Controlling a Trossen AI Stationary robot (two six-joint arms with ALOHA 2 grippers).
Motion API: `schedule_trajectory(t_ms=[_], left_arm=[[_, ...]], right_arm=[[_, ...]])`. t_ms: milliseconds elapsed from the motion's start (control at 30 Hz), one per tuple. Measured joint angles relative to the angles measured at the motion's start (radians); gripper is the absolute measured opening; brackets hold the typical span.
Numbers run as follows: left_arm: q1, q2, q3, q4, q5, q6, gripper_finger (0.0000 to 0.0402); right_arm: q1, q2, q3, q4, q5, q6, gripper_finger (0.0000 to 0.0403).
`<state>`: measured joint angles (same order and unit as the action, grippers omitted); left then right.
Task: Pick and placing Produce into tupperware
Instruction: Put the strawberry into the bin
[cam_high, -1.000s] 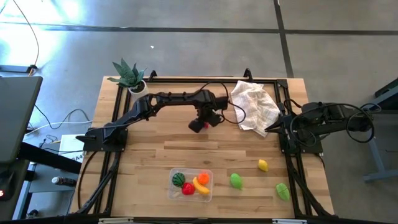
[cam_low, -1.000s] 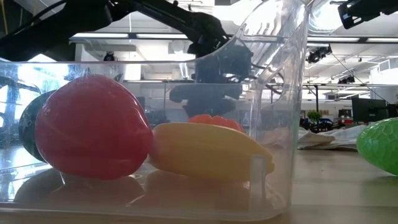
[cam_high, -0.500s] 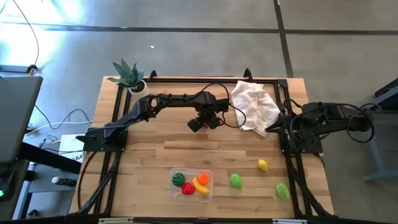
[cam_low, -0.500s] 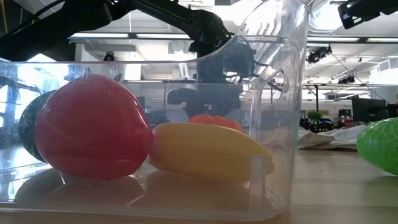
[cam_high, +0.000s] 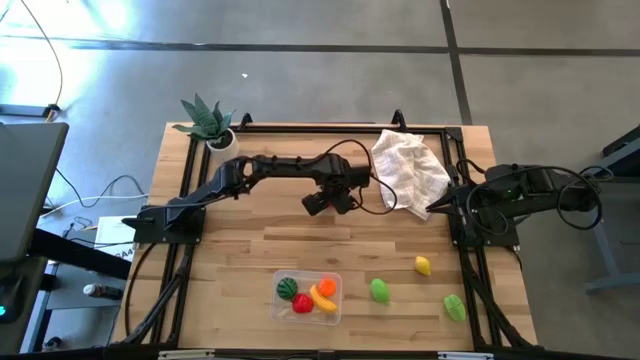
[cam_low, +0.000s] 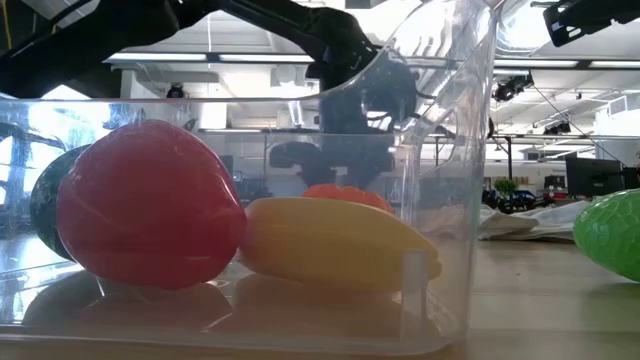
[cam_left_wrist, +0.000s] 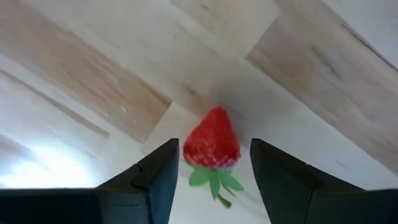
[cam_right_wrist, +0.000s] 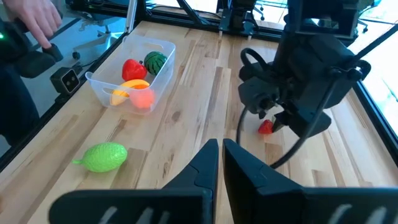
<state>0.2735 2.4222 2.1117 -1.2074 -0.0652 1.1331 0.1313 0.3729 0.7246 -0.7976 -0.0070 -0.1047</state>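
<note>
A red toy strawberry (cam_left_wrist: 211, 144) with green leaves lies on its side on the wood at the table's far middle; the right wrist view also shows the strawberry (cam_right_wrist: 266, 127). My left gripper (cam_left_wrist: 214, 149) points down over it, open, one finger on either side with a gap to each. The clear tupperware (cam_high: 308, 297) stands near the front edge and holds a red fruit (cam_low: 150, 205), a banana (cam_low: 335, 240), an orange piece and a dark green melon. My right gripper (cam_right_wrist: 221, 155) waits shut at the table's right side.
A lemon (cam_high: 423, 265) and two green pieces (cam_high: 380, 290) (cam_high: 454, 306) lie loose at the front right. A crumpled white cloth (cam_high: 410, 170) lies at the far right, a potted plant (cam_high: 208, 122) at the far left corner. A person's hand (cam_right_wrist: 37, 18) shows beyond the table.
My left gripper has rolled about its downward axis and drifted a little toward the table's right edge, staying over the strawberry. The strawberry has kept its place on the wood.
</note>
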Motion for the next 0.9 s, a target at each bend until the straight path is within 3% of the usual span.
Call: schedule_trajectory(t_ms=[900], left_arm=[[-0.018, 0.014, 0.0, 0.005, -0.007, 0.04, 0.0188]], right_arm=[[0.0, 0.0, 0.0, 0.0, 0.0, 0.0, 0.0016]])
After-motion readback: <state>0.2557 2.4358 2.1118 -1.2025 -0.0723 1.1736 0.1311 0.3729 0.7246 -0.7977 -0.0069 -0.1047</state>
